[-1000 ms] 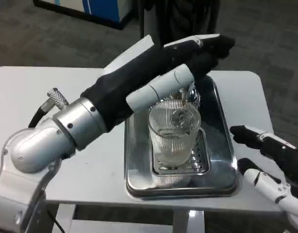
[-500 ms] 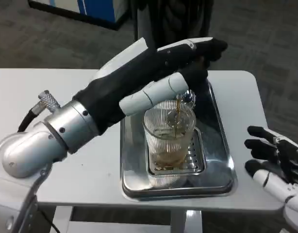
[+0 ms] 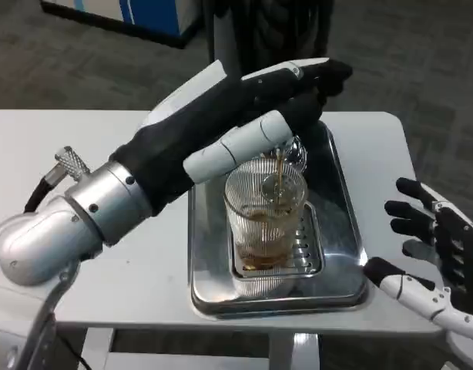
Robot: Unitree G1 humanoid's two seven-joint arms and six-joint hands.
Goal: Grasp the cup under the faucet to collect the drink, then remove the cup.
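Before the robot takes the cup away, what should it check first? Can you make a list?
1. Drink in the ribbed clear glass cup: a brown layer at the bottom, far from full. Not ok to remove yet.
2. Stream from the chrome faucet: brown liquid is pouring into the cup. Not ok.
3. Cup position: upright on the slotted grate of the shiny metal drip tray. Ok.
4. Right hand: open beside the tray, fingers spread, apart from the cup. Not ok, no grasp.
5. Left hand: reaching over the cup toward the faucet; whether it presses a lever, cannot tell.

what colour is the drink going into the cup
Amber-brown, seen in the head view as a thin stream pooling in the ribbed clear cup.
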